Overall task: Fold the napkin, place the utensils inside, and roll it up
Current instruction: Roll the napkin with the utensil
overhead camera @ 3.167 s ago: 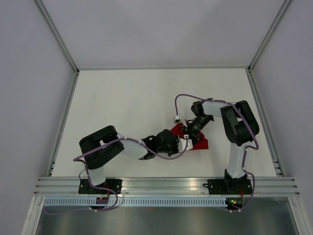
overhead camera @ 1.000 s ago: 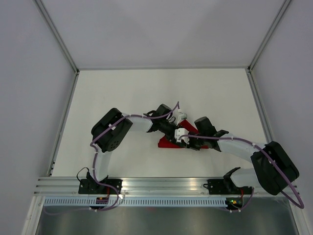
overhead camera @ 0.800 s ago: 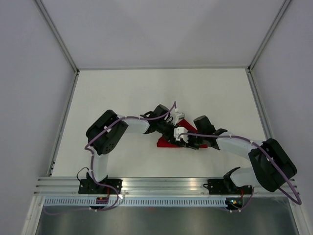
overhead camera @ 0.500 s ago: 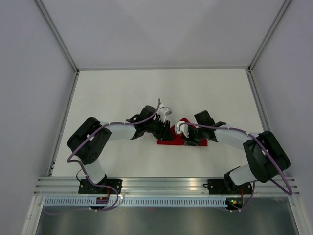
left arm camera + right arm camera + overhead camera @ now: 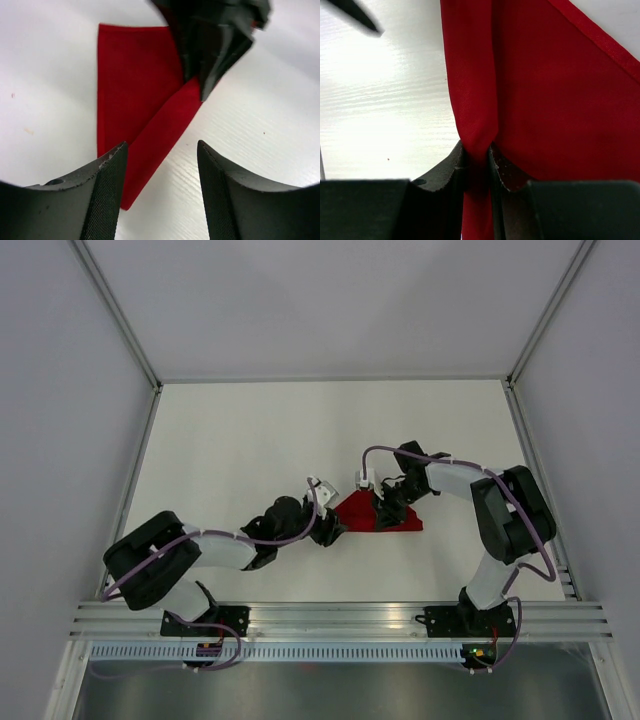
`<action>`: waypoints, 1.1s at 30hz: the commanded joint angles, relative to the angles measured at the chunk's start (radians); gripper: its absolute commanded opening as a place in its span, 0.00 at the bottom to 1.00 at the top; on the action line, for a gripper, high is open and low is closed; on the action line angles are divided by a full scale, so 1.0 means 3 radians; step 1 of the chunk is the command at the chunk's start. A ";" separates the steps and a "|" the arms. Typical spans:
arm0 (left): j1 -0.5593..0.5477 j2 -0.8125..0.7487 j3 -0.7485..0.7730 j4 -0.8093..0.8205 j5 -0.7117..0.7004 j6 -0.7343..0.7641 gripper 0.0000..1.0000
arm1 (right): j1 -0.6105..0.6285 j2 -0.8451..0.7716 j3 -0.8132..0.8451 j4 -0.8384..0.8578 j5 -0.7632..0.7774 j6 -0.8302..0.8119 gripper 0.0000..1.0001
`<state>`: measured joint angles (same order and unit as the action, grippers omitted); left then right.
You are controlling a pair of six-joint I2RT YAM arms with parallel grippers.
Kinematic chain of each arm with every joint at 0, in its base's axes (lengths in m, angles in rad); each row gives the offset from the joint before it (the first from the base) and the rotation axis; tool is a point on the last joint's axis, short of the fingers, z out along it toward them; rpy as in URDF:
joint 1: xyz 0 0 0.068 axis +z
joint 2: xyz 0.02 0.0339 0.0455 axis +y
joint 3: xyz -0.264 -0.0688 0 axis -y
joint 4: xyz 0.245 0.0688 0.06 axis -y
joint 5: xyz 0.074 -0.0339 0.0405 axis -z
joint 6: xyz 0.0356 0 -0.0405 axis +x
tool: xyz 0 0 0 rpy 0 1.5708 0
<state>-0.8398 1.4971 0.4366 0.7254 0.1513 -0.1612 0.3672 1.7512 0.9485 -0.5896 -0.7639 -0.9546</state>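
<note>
Red napkin (image 5: 358, 513) is lying folded on the white table (image 5: 250, 430), centre-right. Right gripper (image 5: 477, 150) is pinching a raised fold of it, jaws narrow. Left gripper (image 5: 161, 146) is hovering just beside the napkin's left tip, jaws standing wide, holding nothing.

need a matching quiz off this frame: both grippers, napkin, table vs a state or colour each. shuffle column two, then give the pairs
Column 1
1. left gripper
2. right gripper
3. napkin
4. table

Column 2
A. red, folded, lying flat
B. white
C. pinching a fold of cloth
D. jaws apart, gripping nothing

Pairs: 1-D, 2-C, 3-A, 4-B
</note>
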 commanded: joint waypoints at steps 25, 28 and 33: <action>-0.0903 0.1166 0.0937 -0.0623 -0.0729 0.2516 0.63 | -0.0089 0.1009 0.0586 -0.1057 0.0148 -0.0556 0.12; -0.0898 0.1202 0.0994 -0.0863 -0.0632 0.2460 0.45 | -0.0094 0.1020 0.0617 -0.1082 0.0143 -0.0556 0.12; -0.0877 0.1222 0.1081 -0.1134 -0.0428 0.2215 0.22 | -0.0094 0.1010 0.0648 -0.1098 0.0133 -0.0551 0.12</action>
<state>-1.1168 1.8217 0.7410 0.5373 -0.0235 0.5438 0.3359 1.9907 1.1736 -0.9619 -0.8898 -1.0458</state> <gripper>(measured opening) 0.269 0.272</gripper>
